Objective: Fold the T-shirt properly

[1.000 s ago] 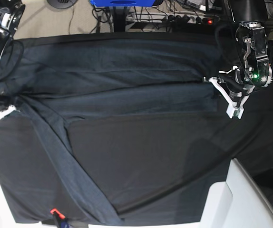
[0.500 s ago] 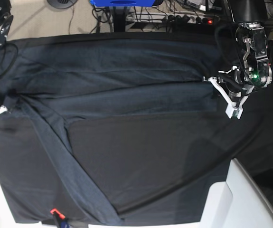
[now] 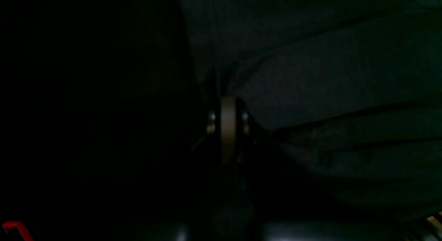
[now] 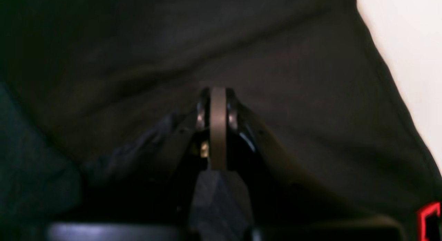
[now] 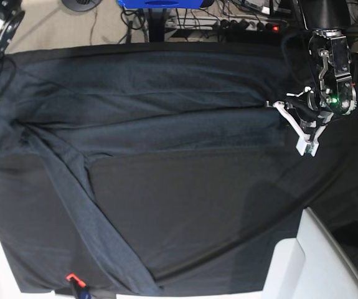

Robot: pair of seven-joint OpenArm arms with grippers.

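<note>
Cloth stretched between two pincers fills the scene, read left to right in the base view. At the left edge the right pincer (image 4: pixel 218 96) is almost out of that view; its wrist camera shows the jaws closed flat together with dark fabric bunched around and behind them. Whether fabric is actually pinched between them cannot be told from these pictures. The T-shirt (image 5: pixel 147 112) lies spread between the two pincers on the black tablecloth (image 5: pixel 191 212), its body a wide band across the far half of the table. One long sleeve (image 5: pixel 88 218) trails from beside the right pincer diagonally toward the near edge. At the right, the left pincer (image 5: pixel 303 128) sits at the shirt's end, white fingers (image 5: pixel 307 144) angled down at the cloth. Its wrist view, very dark, shows closed jaws with grey folds just beside them, and again a grip on cloth cannot be confirmed. Judging by this layout, the shirt is held taut end to end for a lengthwise fold, with the sleeve still to tuck in.
</note>
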